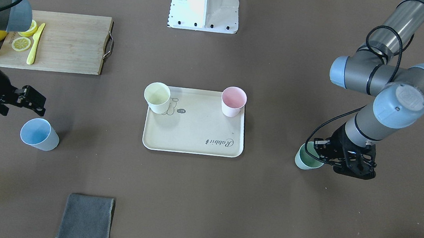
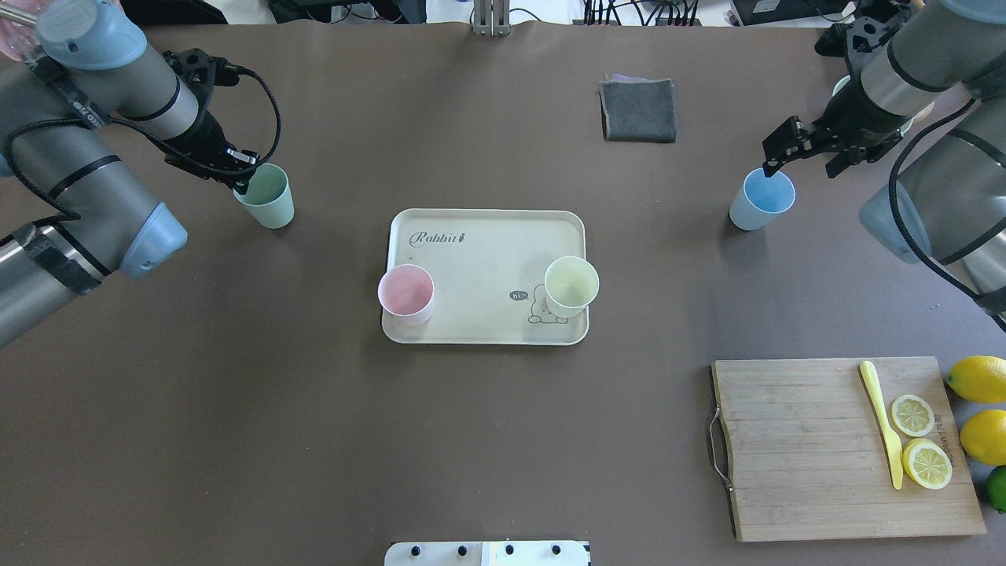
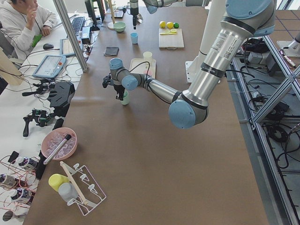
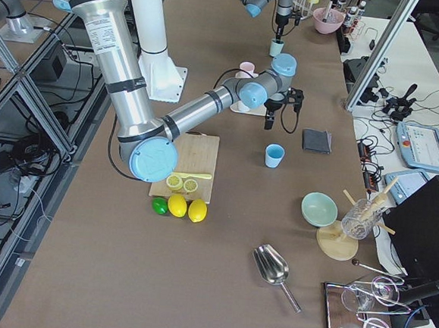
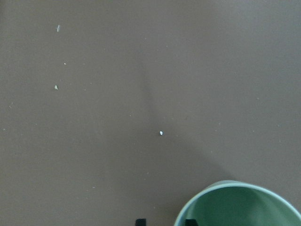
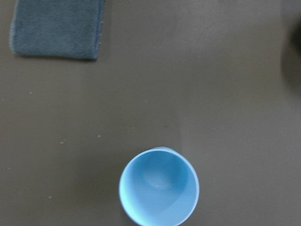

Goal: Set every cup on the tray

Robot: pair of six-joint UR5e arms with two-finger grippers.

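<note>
Left gripper (image 2: 240,179) — matte tapered mint cup (image 2: 271,203)

Four cups (image 2: 405,292) (image 2: 571,286) (image 2: 267,195) (image 2: 761,200), one tray (image 2: 487,236), one cutting board (image 2: 802,448), one cloth (image 2: 638,110), two whole lemons (image 2: 978,379) (image 2: 984,436).

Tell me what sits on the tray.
A pink cup and a yellow cup stand upright on the tray, at its two corners nearest the robot. The yellow cup covers part of the bear drawing.
</note>
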